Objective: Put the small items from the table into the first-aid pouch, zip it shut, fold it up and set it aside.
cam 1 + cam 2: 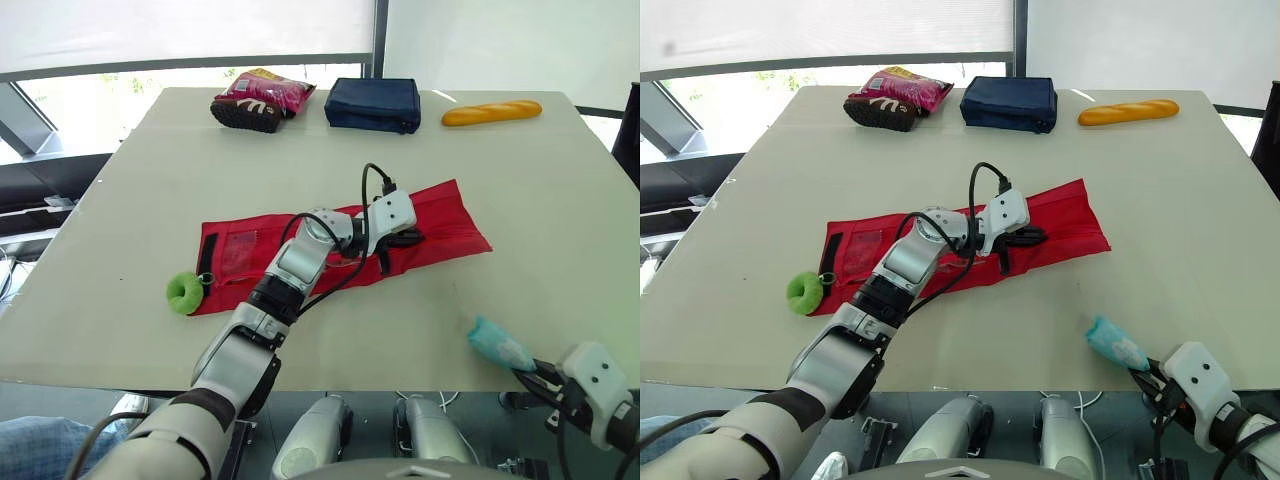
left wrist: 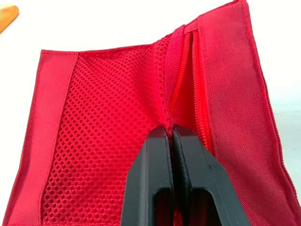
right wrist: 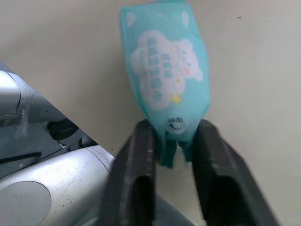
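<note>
Pouch status: first-aid pouch [image 1: 440, 215] lies unfolded and flat mid-tabletop [image 1: 130, 200], long side running across in front of me, mesh pocket up. My left pincer [image 2: 170, 134] is down on it, tips clenched together right on the zip line beside the mesh. Whether I have the pull or just the fabric edge, can't tell. The zip looks parted ahead of the tips.

My right pincer [image 3: 174, 127] is grasping a teal wipes packet [image 3: 164, 70] by its crimped end, hanging just over the near right tabletop edge, well apart from the pouch. A green ring-shaped charm sits against the pouch's left end.

Handling, my judgement:
- The packet is light, soft and crinkly with a slick film. It will flop from an end grip, so hold the sealed seam and don't squeeze the body.
- The pouch is thin limp fabric that will bunch and slide on the smooth top if dragged. It needs one pincer pinning or lifting the zip lip while the other feeds items in.
- The mesh can snag a fingertip.
- To zip, take the pull tab, not the cloth.
- To fold, take a short end hem and lay it over.
- The charm looks squashy and is tethered to the pouch, so pinch it across the rim.

Far edge: snack bag [image 1: 262, 98], navy case [image 1: 374, 103], bread roll [image 1: 491, 112].
</note>
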Robot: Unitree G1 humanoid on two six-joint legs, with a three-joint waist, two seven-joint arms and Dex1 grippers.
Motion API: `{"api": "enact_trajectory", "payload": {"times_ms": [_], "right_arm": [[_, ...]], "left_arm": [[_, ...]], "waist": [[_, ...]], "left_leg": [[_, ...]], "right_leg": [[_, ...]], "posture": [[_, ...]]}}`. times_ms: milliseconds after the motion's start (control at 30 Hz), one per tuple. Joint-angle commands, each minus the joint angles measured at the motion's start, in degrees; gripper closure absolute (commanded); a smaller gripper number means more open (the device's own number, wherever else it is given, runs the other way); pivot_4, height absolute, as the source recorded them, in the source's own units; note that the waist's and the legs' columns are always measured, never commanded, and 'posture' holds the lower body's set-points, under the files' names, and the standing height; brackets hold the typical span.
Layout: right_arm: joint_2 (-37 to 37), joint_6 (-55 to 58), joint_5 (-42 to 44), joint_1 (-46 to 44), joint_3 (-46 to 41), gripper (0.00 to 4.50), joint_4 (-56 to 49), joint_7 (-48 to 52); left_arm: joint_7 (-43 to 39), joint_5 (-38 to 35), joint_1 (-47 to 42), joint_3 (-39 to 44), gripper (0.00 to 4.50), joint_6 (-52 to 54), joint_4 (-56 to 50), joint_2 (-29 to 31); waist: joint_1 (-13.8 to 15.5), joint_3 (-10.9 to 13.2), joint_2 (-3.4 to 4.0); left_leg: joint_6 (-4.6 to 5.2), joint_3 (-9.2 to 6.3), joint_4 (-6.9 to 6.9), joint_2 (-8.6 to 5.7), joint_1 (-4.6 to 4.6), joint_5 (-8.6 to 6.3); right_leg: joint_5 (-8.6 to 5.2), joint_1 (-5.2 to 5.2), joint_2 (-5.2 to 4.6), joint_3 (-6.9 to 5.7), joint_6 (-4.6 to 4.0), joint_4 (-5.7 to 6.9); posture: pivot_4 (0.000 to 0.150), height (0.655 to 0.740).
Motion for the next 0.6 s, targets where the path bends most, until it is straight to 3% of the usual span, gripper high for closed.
{"api": "enact_trajectory", "payload": {"times_ms": [33, 167, 400, 600], "right_arm": [[-0.5, 4.0, 6.7, -1.9, -5.1, 4.45, -6.3, -0.3], [-4.3, 15.3, 14.4, -17.0, -4.5, 4.45, -11.2, -7.1], [-9.0, 34.8, 14.7, -43.0, 10.4, 4.45, -4.9, -16.7], [-12.9, 43.9, 11.0, -47.4, 19.5, 4.45, -1.1, -19.3]], "left_arm": [[0.2, -0.4, -0.9, 0.5, 4.5, -1.3, -1.0, -0.7], [0.3, -0.2, -1.1, 0.1, 4.5, -2.0, 0.1, -1.6], [-0.3, 0.1, -0.9, -0.9, 4.5, -3.1, 0.7, -3.5], [-0.6, 0.4, -0.2, -1.3, 4.5, -3.3, 0.5, -4.0]], "waist": [[0.0, 0.0, 0.0], [-0.4, 0.1, -0.09], [0.0, 0.1, -0.08], [0.2, 0.1, -0.07]], "left_leg": [[0.0, 0.0, 0.0, 0.0, 0.0, 0.0], [0.03, -0.01, 0.01, 0.01, 0.01, 0.02], [0.13, 0.06, 0.03, 0.02, -0.17, 0.08], [0.17, 0.05, 0.18, -0.02, -0.77, 0.07]], "right_leg": [[0.0, 0.0, 0.0, 0.0, 0.0, 0.0], [0.03, 0.01, -0.01, -0.07, 0.04, 0.0], [0.26, -0.13, -0.12, -0.21, -0.09, -0.11], [0.37, -0.62, -0.15, -0.21, -0.25, -0.14]], "posture": [[0.15, 0.7293], [0.15, 0.7293], [0.15, 0.7293], [0.15, 0.7293]]}}
